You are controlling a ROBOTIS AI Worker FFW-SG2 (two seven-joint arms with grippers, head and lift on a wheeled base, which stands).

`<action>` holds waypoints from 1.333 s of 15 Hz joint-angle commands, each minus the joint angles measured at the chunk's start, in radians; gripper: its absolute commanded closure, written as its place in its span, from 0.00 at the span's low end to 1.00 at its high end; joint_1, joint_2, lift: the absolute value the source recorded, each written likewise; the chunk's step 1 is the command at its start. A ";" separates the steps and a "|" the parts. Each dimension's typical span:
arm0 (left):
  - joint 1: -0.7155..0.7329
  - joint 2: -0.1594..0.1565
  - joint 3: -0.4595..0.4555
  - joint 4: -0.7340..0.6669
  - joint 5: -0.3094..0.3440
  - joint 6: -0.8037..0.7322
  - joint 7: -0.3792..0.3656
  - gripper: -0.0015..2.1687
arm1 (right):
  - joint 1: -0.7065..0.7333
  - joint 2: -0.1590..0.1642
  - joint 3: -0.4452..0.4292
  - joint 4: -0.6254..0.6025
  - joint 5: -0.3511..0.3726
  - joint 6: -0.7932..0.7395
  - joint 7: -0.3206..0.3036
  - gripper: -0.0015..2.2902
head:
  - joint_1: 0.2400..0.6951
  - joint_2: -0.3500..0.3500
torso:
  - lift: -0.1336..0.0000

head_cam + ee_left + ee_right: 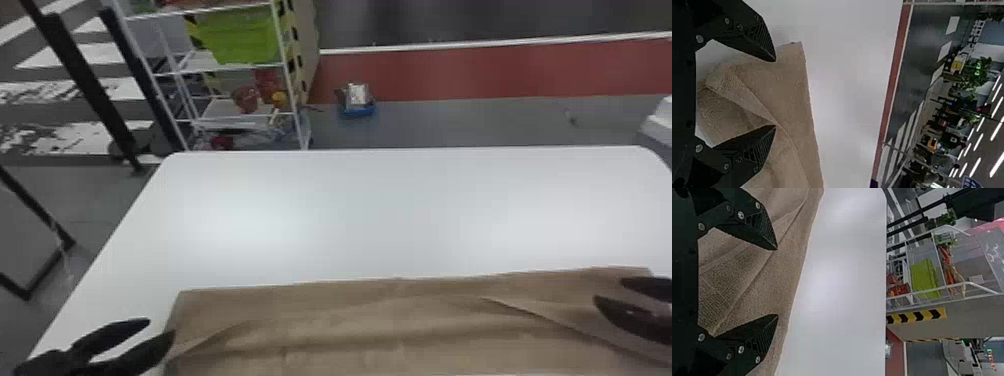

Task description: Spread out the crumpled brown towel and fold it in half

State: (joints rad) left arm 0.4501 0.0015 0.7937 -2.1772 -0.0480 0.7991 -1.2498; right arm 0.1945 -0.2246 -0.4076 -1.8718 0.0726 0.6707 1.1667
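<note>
Where the desk (350, 215) comes nearest, the towel (400, 320) lies wide across it, creased along its length, its far edge fairly straight. The desk is white with rounded far corners and catches soft patches of light beyond the towel. Past it, grey floor (475, 122) runs to a red band (500, 70), with a blue tray (357, 111) set down near the band. A white rack (302, 120) stands past the desk's far left part, a green bin (240, 40) on one of its shelves.

In the left wrist view, close up, a flap (736, 90) of the towel is turned over, and a corner (798, 49) lies on the desk beyond it; farther off are a leafy plant (977, 72) and long ceiling lights (997, 129). The right wrist view gives the towel's weave, a long diagonal crease and, away past the desk, a black-and-yellow strip (916, 316).

The left gripper (161, 327) is at the towel's left end in the head view, fingers slanting inward and away, spread wide. At the right end, over the towel, the right gripper (608, 290) points inward, its fingers well apart too, with nothing pinched in either one.
</note>
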 commanded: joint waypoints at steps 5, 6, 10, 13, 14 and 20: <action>-0.056 -0.004 0.110 0.017 0.076 0.035 0.027 0.16 | 0.000 -0.019 -0.022 0.013 -0.042 0.013 0.016 0.14 | 1.00 0.72 | 0.07; -0.056 -0.004 0.091 0.011 0.073 0.069 0.058 0.16 | 0.000 -0.012 -0.007 0.008 -0.045 0.022 0.014 0.14 | 1.00 0.73 | 0.07; -0.057 -0.004 0.016 0.017 0.054 0.069 0.124 0.16 | -0.037 0.034 0.136 -0.043 0.033 0.022 0.013 0.14 | 1.00 0.81 | 0.07; -0.119 -0.004 -0.014 0.033 -0.009 0.108 0.122 0.16 | -0.115 0.033 0.280 -0.061 0.131 0.050 0.044 0.15 | 1.00 0.89 | 0.07; -0.134 -0.004 -0.018 0.034 -0.021 0.136 0.118 0.16 | -0.152 0.033 0.326 -0.063 0.170 0.077 0.074 0.15 | 1.00 0.91 | 0.07; -0.154 -0.004 -0.062 -0.038 -0.075 0.369 0.082 0.16 | -0.408 -0.001 0.599 -0.058 0.398 0.179 0.200 0.15 | 1.00 1.00 | 0.07</action>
State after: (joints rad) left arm 0.2939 0.0015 0.7419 -2.1870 -0.1108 1.1276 -1.1625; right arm -0.1833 -0.2084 0.1434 -1.9320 0.4394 0.8557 1.3545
